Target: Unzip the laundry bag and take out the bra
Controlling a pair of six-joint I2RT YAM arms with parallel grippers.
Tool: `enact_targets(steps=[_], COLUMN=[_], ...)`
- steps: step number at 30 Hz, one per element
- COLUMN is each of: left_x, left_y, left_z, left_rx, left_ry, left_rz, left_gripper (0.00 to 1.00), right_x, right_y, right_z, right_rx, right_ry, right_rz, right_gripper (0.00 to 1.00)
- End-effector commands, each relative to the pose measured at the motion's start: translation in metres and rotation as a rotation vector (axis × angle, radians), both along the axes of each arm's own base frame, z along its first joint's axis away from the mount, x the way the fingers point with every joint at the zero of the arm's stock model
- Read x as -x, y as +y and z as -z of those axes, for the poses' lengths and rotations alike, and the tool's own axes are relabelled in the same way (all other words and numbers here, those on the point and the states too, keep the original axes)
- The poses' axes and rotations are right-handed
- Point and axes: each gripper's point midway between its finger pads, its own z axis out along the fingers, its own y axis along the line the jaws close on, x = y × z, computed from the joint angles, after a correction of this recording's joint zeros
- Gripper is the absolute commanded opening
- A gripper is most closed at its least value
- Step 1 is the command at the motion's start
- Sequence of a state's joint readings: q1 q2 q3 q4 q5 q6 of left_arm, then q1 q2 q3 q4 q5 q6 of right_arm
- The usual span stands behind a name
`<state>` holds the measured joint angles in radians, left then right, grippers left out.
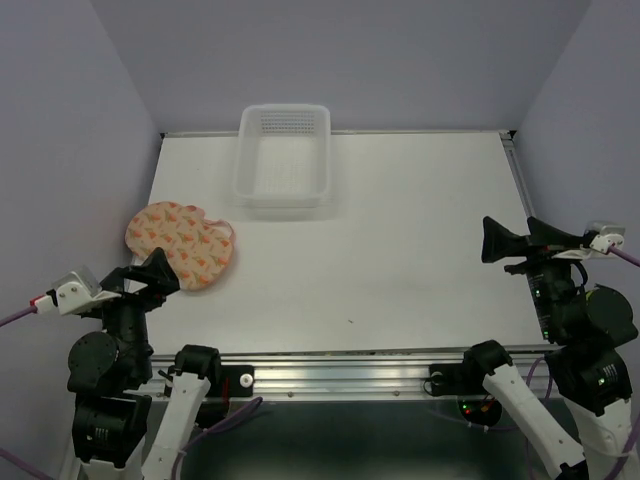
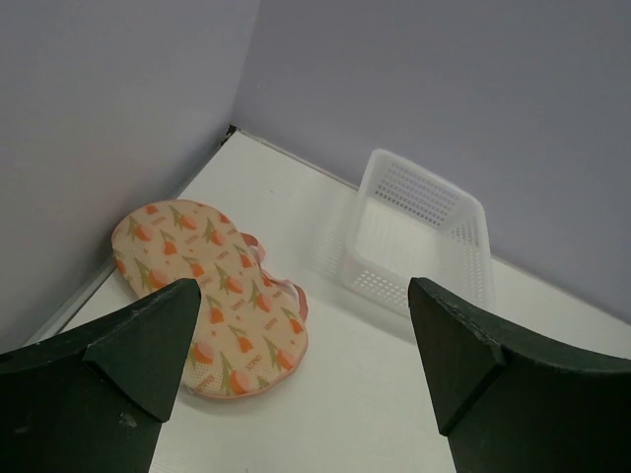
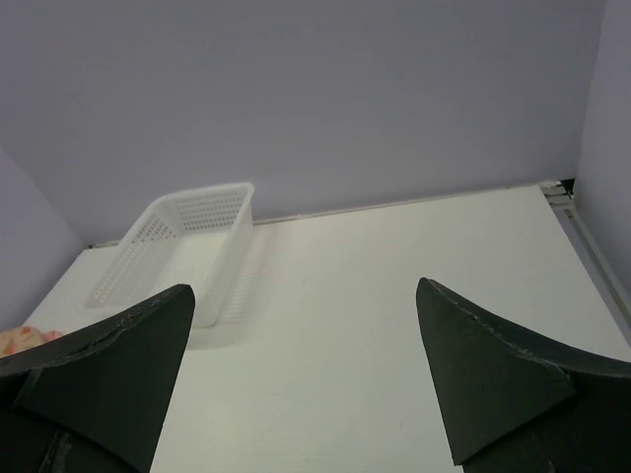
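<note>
Laundry bag (image 1: 180, 245): flat, tabletop's left edge.
Left gripper (image 1: 152, 272): spread wide, empty, just beside Laundry bag.
Right gripper (image 1: 510, 240): spread wide, empty, right edge.

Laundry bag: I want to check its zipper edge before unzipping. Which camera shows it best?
The left wrist view: the laundry bag lies close and large there, with pink trim visible along its right edge. The top external view shows the bag nearly whole but small. The right wrist view catches only a sliver at the picture's left edge.
</note>
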<state>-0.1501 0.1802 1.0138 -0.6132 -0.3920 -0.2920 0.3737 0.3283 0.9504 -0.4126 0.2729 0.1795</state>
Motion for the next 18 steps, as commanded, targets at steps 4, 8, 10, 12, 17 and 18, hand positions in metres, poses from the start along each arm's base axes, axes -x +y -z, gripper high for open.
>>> enact_targets(steps=[4, 8, 10, 12, 17, 18], left_x=[-0.02, -0.037, -0.057, -0.071, -0.118, -0.124], left_y=[-0.006, -0.017, -0.03, -0.044, -0.081, -0.086], left_z=[0.003, 0.019, 0.039, 0.06, 0.114, 0.119], left_rx=[-0.005, -0.026, -0.032, -0.033, -0.039, -0.033], left_ry=[0.058, 0.163, 0.268, 0.362, 0.587, 0.605], left_rz=[0.017, 0.067, 0.125, 0.191, 0.372, 0.39], left_gripper=[0.99, 0.99, 0.99, 0.99, 0.99, 0.99], right_x=[0.006, -0.003, -0.011, -0.016, -0.023, -0.022], right_y=[0.0, 0.014, 0.023, 0.032, 0.056, 0.058], right_z=[-0.022, -0.011, -0.002, 0.003, 0.016, 0.017], right_rx=[-0.012, -0.017, -0.018, -0.014, -0.009, -0.014], right_ry=[-0.047, -0.006, 0.03, 0.051, 0.107, 0.11], right_rz=[-0.012, -0.066, -0.095, -0.131, -0.239, -0.252], right_gripper=[1.0, 1.0, 1.0, 1.0, 1.0, 1.0])
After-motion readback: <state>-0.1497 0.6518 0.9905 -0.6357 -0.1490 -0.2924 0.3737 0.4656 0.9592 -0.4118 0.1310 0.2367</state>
